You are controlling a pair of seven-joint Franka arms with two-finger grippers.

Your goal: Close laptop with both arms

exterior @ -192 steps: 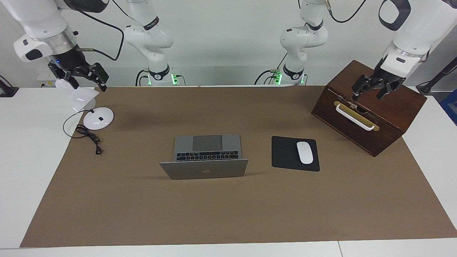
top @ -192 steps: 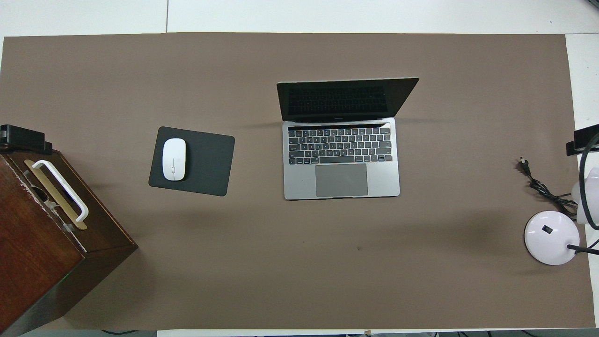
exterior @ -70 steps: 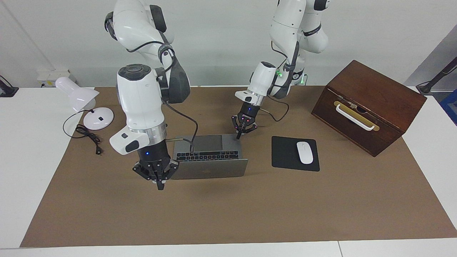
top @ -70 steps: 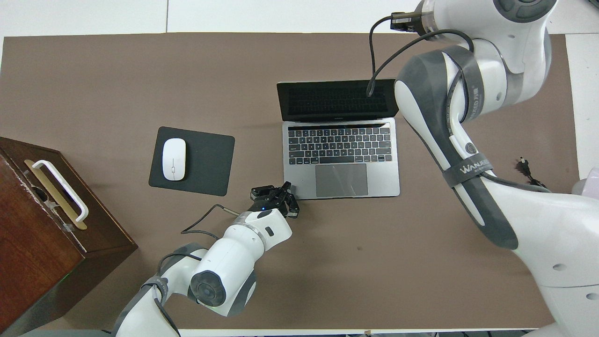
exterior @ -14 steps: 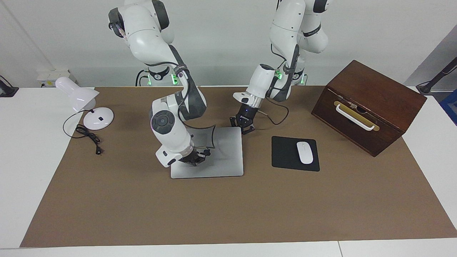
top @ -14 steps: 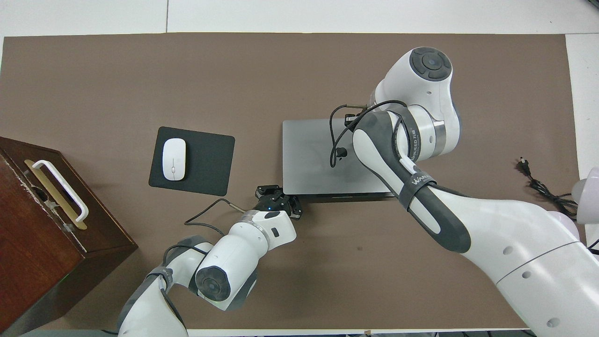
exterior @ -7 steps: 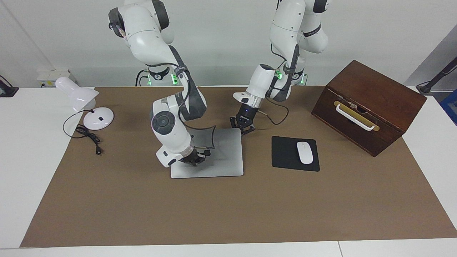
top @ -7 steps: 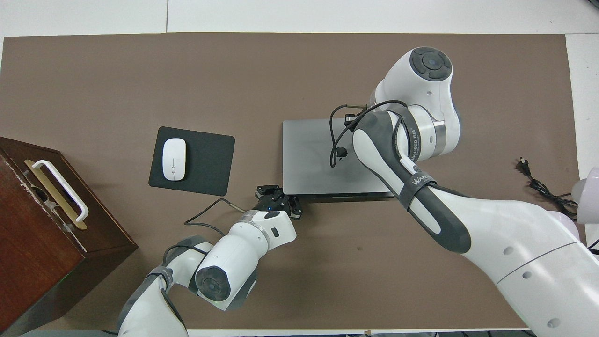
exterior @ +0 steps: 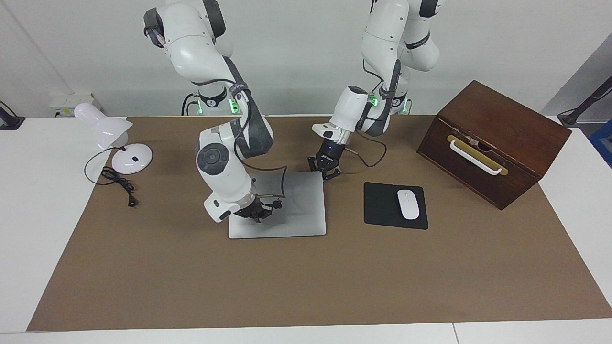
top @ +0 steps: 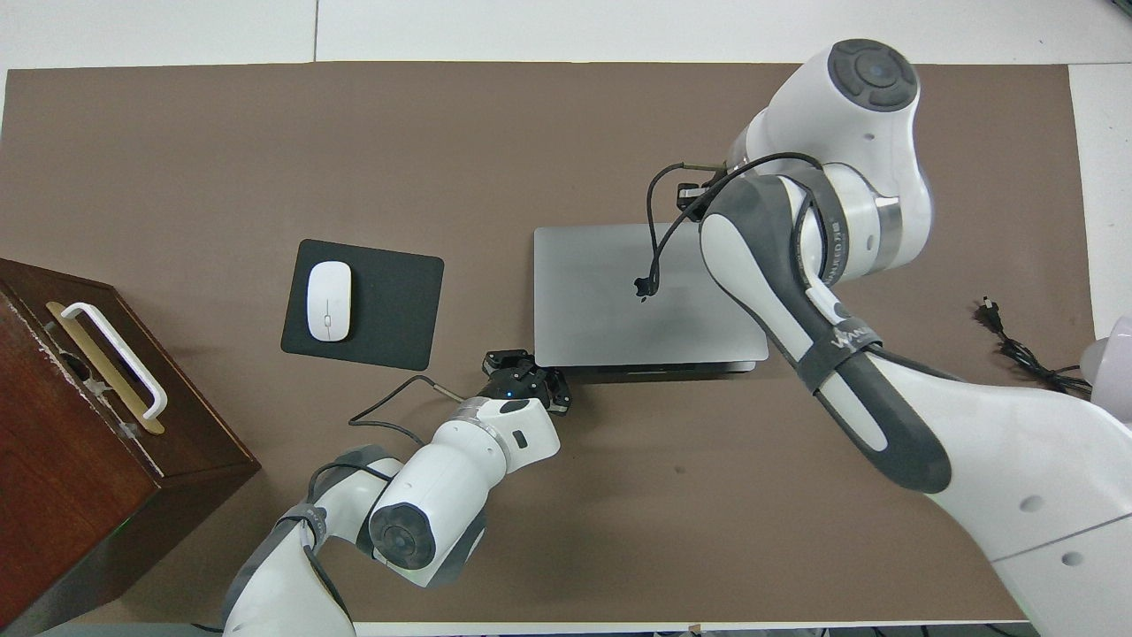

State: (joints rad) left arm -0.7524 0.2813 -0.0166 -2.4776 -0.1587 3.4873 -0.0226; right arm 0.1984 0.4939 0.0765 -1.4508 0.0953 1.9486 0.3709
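Your thin silver-grey laptop (exterior: 287, 205) lies shut at frame centre. The left gripper (exterior: 328, 173), fingers closed, braces its upper corner; the right gripper (exterior: 256, 212), also closed, is moving away above the lid.

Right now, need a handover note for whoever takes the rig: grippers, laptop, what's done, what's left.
Left gripper: shut, empty, at the corner of the thin silver-grey laptop nearest the robots, toward the left arm's end.
Right gripper: shut, empty, over the lid near the edge toward the right arm's end; moving away, not touching it.
Laptop: mid-table on the brown mat, beside the black mouse pad with the white mouse. Lid lies flat, apple logo up.
Done: laptop closed.
Left: pull both arms back, probably straight up first so neither drags the laptop.
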